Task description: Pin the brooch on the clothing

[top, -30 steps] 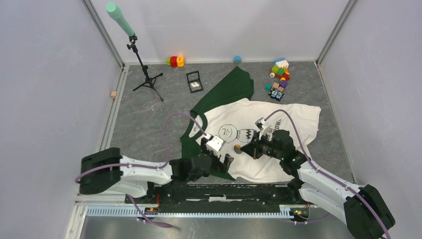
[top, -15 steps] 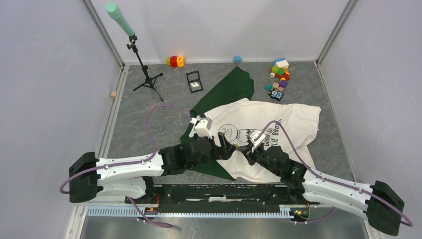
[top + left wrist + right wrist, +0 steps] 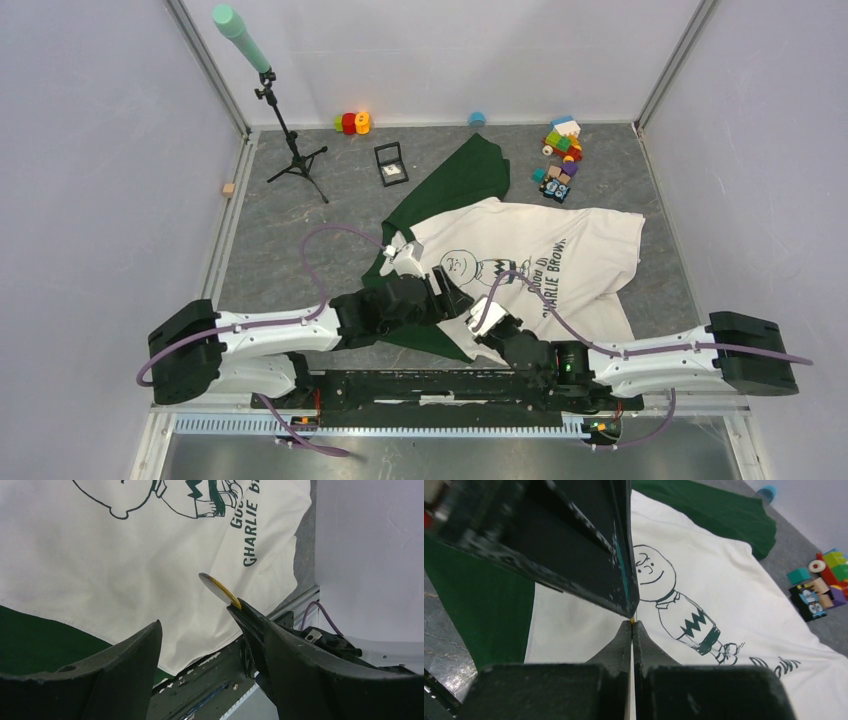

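The cream-white T-shirt [image 3: 580, 260] with green sleeves and the cartoon boy print lies flat on the table; it also shows in the left wrist view [image 3: 100, 555] and the right wrist view [image 3: 734, 595]. My right gripper [image 3: 472, 318] [image 3: 631, 623] is shut on the brooch [image 3: 631, 620], of which only a gold sliver shows at the tips. In the left wrist view the brooch [image 3: 218, 587] is edge-on, a thin disc with a gold rim, above the shirt's near hem. My left gripper [image 3: 455, 295] [image 3: 196, 615] is open, and its right finger is clear of the brooch.
A small black box with white lining [image 3: 390, 163], a tripod with a mint-green mic [image 3: 290, 150], coloured toy blocks [image 3: 560, 155] [image 3: 819, 585] and a red-orange toy [image 3: 352, 122] stand at the back. The metal base rail [image 3: 215, 685] runs below the shirt hem.
The right arm has turned with the brooch above the shirt's near hem. The left gripper turned nearly in place over the shirt.
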